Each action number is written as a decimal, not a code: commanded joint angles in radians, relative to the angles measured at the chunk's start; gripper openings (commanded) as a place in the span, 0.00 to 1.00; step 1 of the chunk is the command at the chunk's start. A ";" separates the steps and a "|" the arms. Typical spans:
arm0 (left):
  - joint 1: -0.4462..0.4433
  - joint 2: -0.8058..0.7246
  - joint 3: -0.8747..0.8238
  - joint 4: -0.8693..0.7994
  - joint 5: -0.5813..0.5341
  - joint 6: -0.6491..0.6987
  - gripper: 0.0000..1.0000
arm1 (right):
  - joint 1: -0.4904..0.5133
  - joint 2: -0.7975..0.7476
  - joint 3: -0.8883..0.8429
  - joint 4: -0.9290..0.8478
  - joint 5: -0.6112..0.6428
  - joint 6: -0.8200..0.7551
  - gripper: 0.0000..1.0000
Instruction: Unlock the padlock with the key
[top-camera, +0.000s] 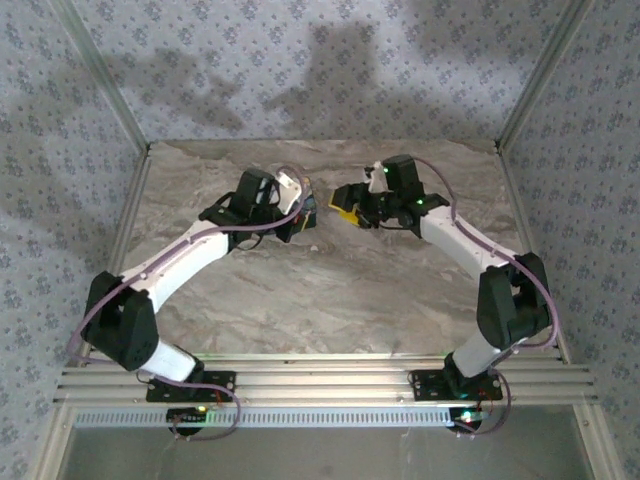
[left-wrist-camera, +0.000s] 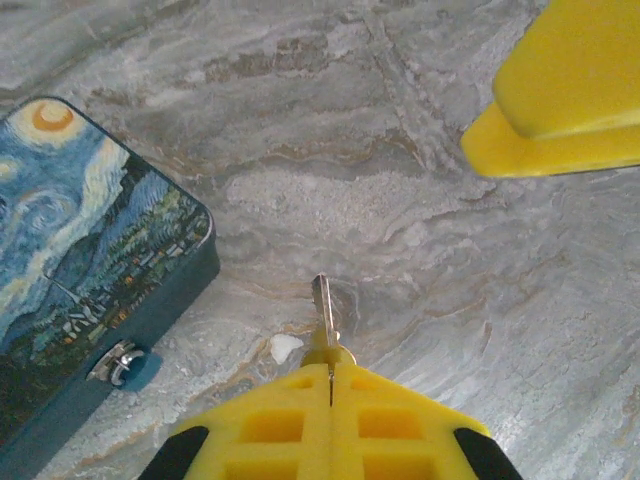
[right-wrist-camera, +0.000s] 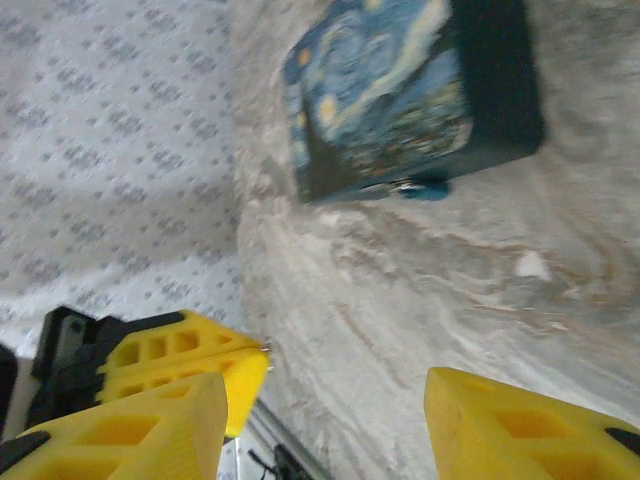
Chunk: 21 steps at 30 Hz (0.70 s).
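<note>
Left hand (left-wrist-camera: 330, 372) sat lower centre of its wrist frame, yellow fingers pinched narrow on the key (left-wrist-camera: 322, 300). Blade stuck out past the tips toward bare surface (left-wrist-camera: 400, 200).

Blue painted box (left-wrist-camera: 90, 250) lay flat at left of that frame, near the key but not touching. Small metal lock fitting (left-wrist-camera: 118, 362) sat on its near edge, lower left. That was likely the padlock, but too small to confirm. Keyway not visible.

Right hand (right-wrist-camera: 330, 390) was spread wide, holding nothing. In its wrist frame the box was at top, well apart from both fingers.

Risks, as judgement:
- Box unrestrained. A push from the key would probably slide or spin it instead of seating the blade. Cause: right hand not bracing it.
- Key gripped only at the bow, so an off-axis touch could pivot it between the pads or knock it out.
- Blade pointed past the fitting, not at it. A big reorientation was needed, with a collision risk between the two hands, which sat close in the top view.
</note>
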 joint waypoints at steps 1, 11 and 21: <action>-0.014 -0.052 -0.013 0.056 0.000 0.036 0.00 | 0.025 0.021 0.050 0.001 -0.063 -0.028 0.57; -0.091 -0.114 -0.060 0.089 -0.100 0.125 0.00 | 0.052 0.057 0.065 0.028 -0.089 -0.022 0.52; -0.102 -0.116 -0.055 0.104 -0.126 0.126 0.00 | 0.058 0.056 0.074 0.006 -0.101 -0.045 0.47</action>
